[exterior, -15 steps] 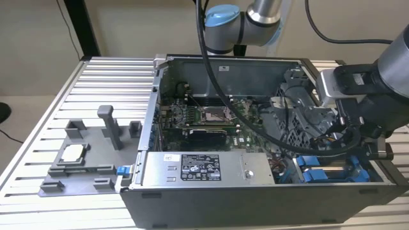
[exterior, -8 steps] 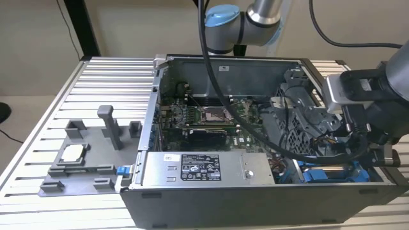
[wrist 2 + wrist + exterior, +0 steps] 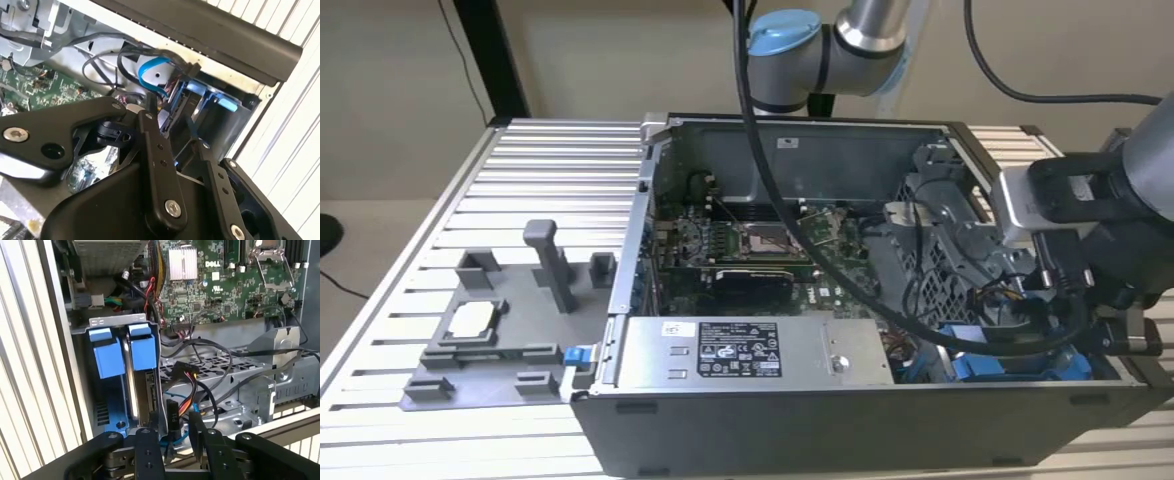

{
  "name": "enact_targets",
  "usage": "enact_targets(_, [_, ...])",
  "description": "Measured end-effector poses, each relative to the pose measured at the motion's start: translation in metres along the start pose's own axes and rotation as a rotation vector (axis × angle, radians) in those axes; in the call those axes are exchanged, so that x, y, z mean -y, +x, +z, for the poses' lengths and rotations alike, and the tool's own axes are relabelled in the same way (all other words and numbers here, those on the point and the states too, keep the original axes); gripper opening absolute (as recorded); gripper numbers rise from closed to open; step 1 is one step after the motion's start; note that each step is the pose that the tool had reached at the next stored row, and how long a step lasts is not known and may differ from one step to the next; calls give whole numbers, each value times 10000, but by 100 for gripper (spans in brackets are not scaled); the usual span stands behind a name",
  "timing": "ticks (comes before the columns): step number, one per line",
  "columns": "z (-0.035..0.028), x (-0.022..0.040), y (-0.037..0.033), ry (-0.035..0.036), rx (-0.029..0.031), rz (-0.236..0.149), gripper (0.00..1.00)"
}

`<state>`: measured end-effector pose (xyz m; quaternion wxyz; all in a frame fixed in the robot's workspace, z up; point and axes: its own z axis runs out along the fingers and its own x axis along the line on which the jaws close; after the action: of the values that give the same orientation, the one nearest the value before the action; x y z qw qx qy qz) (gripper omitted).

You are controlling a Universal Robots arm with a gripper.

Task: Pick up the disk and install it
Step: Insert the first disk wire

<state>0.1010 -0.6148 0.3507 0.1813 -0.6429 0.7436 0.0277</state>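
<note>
Disk location: you find the disk point(image 3: 132, 385) standing on edge in the drive bay point(image 3: 117, 320), at the corner of the computer case point(image 3: 854, 430) on the exterior view's right. Its blue carrier tabs point(image 3: 142, 350) show at both ends.
Gripper state: in the first wrist view the gripper point(image 3: 172, 416) has its fingers point(image 3: 150, 450) spread apart, and you see nothing clamped between them.
In the gap: a black cable connector point(image 3: 171, 427) shows beyond the fingers.
Key relation: the disk lies just beside one finger, off the gripper's centreline and outside the gap. Whether that fingertip touches the disk's near end, you cannot tell.
Long axis: it runs along the bay toward the fingers, roughly across the fingers' own length and parallel to the case wall.
Arms: there are two arms, one with its wrist low over the bay corner.
Progress (judgement): the disk looks to be sitting in the bay, not carried. You cannot tell whether it is fully home.
Surroundings: the motherboard point(image 3: 225, 295) is well apart from the fingers.
</note>
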Motion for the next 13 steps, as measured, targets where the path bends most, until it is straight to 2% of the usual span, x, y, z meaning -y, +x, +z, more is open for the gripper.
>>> enact_targets(1, [-4, -14, 1, 76, -19, -32, 100])
enact_targets(3, [-11, -49, 5, 140, -75, -67, 100])
enact_targets(4, [-17, -71, 8, 167, -139, -88, 100])
enact_targets(5, [-21, -89, 10, 191, -217, -113, 100])
enact_targets(7, [-27, -124, 8, 256, -453, -183, 100])
enact_targets(8, [-28, -140, -3, 308, -535, -217, 100])
enact_targets(9, [-25, -157, -22, 371, -569, -244, 100])
enact_targets(13, [-9, -211, -104, 565, -580, -304, 100])
